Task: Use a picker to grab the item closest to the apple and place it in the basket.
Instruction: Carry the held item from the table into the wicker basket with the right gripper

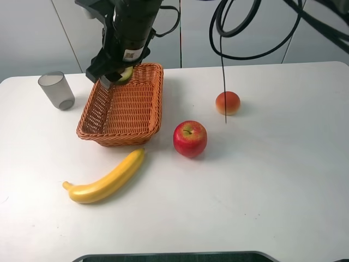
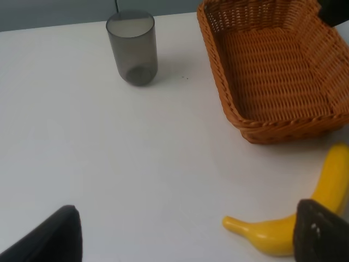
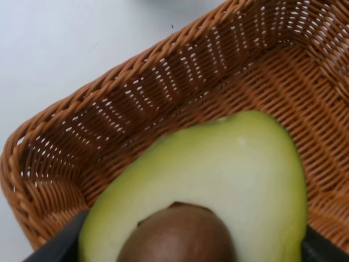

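Holdings as seen from the room, largest first.

1. Counter [image 1: 272, 180]. White, and wide open on its near and right parts. The far edge runs just behind the basket, so anything knocked that way has little room left.

2. Right arm [image 1: 131, 27]. Reaches across to the left side, over the basket's far end. Lifting straight up looks like the clearest way out. A thin black cable [image 1: 223, 82] hangs well to its right.

3. Basket [image 1: 95, 134]. Wicker, with sloped walls and nothing lying in the part that shows. It looks light. If a gripper finger catches the far wall on the way down, the basket could skid toward the banana.

4. Banana [image 1: 106, 180]. Lies just in front of the basket, apart from it.

5. Apple [image 1: 190, 138]. Near the basket's right corner, not touching it.

6. Cup [image 1: 56, 90]. Grey, upright, left of the basket and clear of the arm.

7. Round orange-red fruit [image 1: 227, 102]. Behind the apple and well apart from the basket.

8. Avocado half [image 1: 126, 73]. The task's item, held cut face and pit up, above the basket floor close to the far corner. Main risk: if let go this near the rim, it may strike the wall and tip out over the far side.

9. Right gripper [image 1: 115, 76]. Clamped on the avocado half, with a finger on either side.

10. Left gripper [image 2: 188, 234]. Spread wide and empty, held well back from the banana.
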Robot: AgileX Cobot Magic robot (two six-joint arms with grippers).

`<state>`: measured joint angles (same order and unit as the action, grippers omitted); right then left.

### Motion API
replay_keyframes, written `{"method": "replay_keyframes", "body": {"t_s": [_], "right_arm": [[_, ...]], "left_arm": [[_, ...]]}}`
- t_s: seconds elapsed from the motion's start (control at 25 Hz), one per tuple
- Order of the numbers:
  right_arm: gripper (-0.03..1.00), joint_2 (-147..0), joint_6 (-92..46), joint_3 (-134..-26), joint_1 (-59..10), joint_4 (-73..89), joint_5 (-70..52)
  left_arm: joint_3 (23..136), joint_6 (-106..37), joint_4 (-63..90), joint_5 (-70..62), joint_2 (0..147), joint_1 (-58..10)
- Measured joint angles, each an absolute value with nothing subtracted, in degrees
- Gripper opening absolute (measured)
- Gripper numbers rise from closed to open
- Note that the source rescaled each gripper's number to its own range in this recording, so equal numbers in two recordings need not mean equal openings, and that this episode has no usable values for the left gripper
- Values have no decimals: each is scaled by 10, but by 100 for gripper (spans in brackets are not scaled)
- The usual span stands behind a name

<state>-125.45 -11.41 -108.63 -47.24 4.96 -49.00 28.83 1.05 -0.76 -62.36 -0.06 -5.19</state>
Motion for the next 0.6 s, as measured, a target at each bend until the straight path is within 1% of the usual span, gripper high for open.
{"method": "replay_keyframes", "body": {"t_s": [0.28,0.6], "right_arm": [[0,-1294,-99,-1087,-472,43,-433],[0,-1339,-86,-1088,-459,16,-401]], "left_arm": [[288,10,-8,-624,-1,-52],[288,10,-8,-624,-1,-52]]}}
